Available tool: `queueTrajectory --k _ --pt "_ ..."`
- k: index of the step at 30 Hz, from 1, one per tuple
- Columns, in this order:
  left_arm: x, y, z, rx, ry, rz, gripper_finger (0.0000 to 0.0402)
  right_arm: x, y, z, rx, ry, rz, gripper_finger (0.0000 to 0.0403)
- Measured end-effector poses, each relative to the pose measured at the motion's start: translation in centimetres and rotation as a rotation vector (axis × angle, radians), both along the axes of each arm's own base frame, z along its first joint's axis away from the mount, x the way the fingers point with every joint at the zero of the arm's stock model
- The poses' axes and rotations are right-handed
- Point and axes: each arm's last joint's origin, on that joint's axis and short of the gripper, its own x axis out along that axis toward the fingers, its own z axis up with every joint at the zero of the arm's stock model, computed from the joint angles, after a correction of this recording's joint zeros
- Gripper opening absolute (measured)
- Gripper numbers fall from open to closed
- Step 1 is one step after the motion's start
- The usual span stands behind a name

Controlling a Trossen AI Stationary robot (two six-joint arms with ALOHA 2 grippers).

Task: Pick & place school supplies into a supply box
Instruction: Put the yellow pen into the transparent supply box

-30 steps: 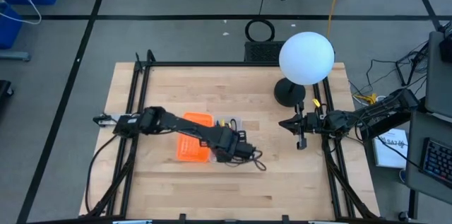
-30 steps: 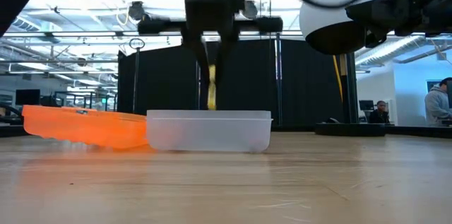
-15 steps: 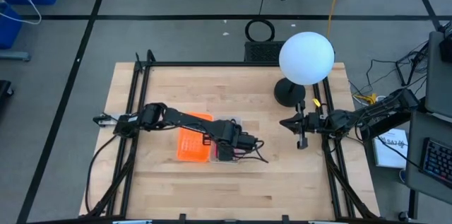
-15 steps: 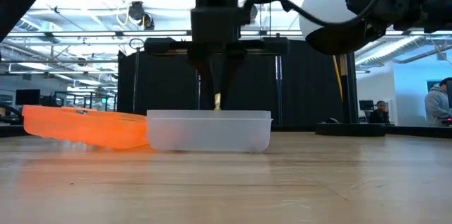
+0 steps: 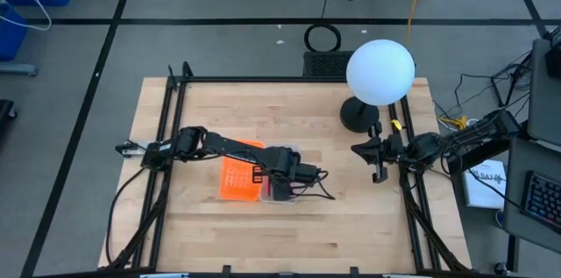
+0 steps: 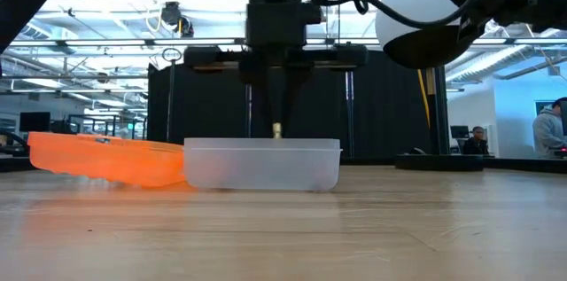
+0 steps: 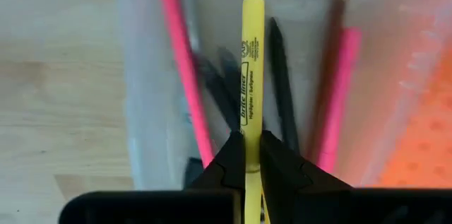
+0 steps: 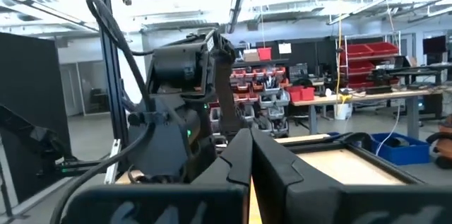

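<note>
The supply box lies open in the middle of the table, its clear tray [image 5: 289, 153] [image 6: 262, 164] beside its orange gridded panel [image 5: 238, 178] [image 6: 106, 159]. My left gripper [image 5: 280, 175] [image 6: 277, 113] stands over the tray pointing down, shut on a yellow highlighter [image 7: 252, 61]. Under it in the tray lie pink pens [image 7: 182, 68] and black pens [image 7: 279, 75]. The highlighter's lower end [image 6: 277, 128] is down in the tray, hidden behind its wall. No scissors can be made out. My right gripper [image 5: 379, 169] [image 8: 250, 155] hangs shut near the table's right edge, touching nothing. My left gripper pinches the yellow highlighter between its two fingertips [image 7: 233, 157] near its upper end [image 7: 252, 146], coming from above and pointing down. The highlighter runs on along the fingers and hangs below them into the tray. Whether its lower end touches the things in the tray I cannot tell.
A white globe lamp [image 5: 379, 71] on a black base [image 5: 358, 116] stands at the table's far right. Black frame rails run along the left [image 5: 166, 138] and right [image 5: 410, 199] sides. A black cable [image 5: 317, 192] loops beside the tray. Bare wood lies near and far of the box.
My left gripper has come down. The highlighter it holds has sunk until only a short piece below the fingertips shows above the rim. My right gripper has risen slightly.
</note>
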Motion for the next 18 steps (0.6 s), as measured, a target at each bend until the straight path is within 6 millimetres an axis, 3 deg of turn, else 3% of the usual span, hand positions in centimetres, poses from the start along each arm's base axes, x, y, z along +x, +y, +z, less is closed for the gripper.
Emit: queueTrajectory --k 4,12,18 --pt "0.4 0.5 -1.2 -0.025 -0.041 0.016 0.0024 0.0 0.0 -0.1 0.006 0.005 0.003 0.0000" --pt "-0.8 0.9 -3.4 0.069 0.031 0.009 0.0024 0.2 0.1 -0.5 0.046 0.051 0.017 0.0000" --pt "-0.8 1.1 -3.2 0.095 0.009 0.084 0.0106 0.2 0.1 -0.7 0.041 0.071 0.015 0.0000"
